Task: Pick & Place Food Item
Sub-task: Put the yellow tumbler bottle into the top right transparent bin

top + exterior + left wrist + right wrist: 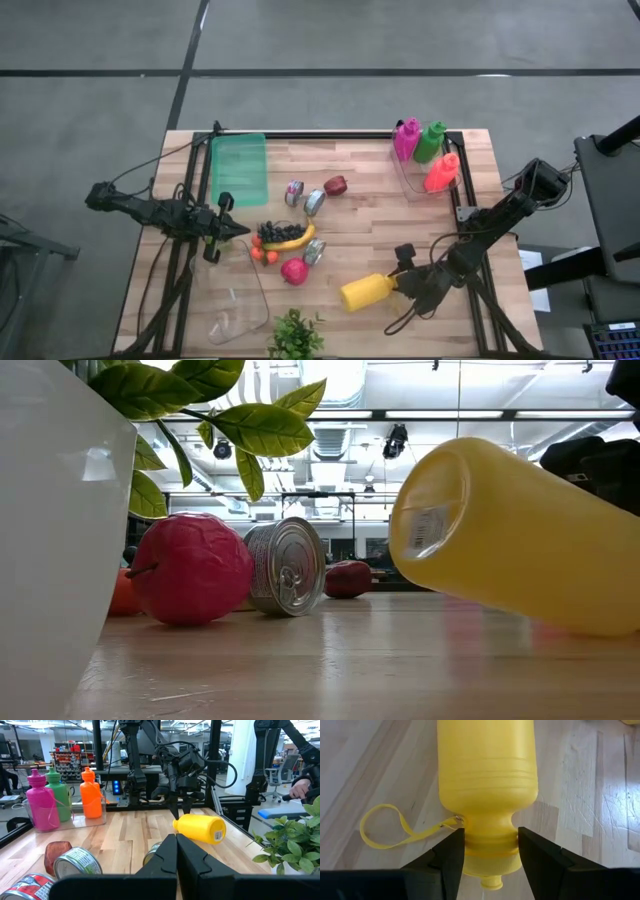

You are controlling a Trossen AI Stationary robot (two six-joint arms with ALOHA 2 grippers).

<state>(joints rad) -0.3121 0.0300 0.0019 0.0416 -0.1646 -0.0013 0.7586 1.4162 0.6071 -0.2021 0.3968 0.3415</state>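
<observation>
Right wrist view shows you what the high view hides: the right arm's fingers (487, 855) clamp the neck of the yellow bottle (487, 780), which is tilted with its base off the counter (580, 795), its strap looped beside it. High view lets you count three upright bottles (428, 155) in a clear bin and three cans (306, 200). Your left arm's fingers (176, 851) are closed, empty.

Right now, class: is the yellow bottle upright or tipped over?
Tipped over: the yellow bottle is tilted with its base off the table, neck between the right gripper's jaws.
</observation>
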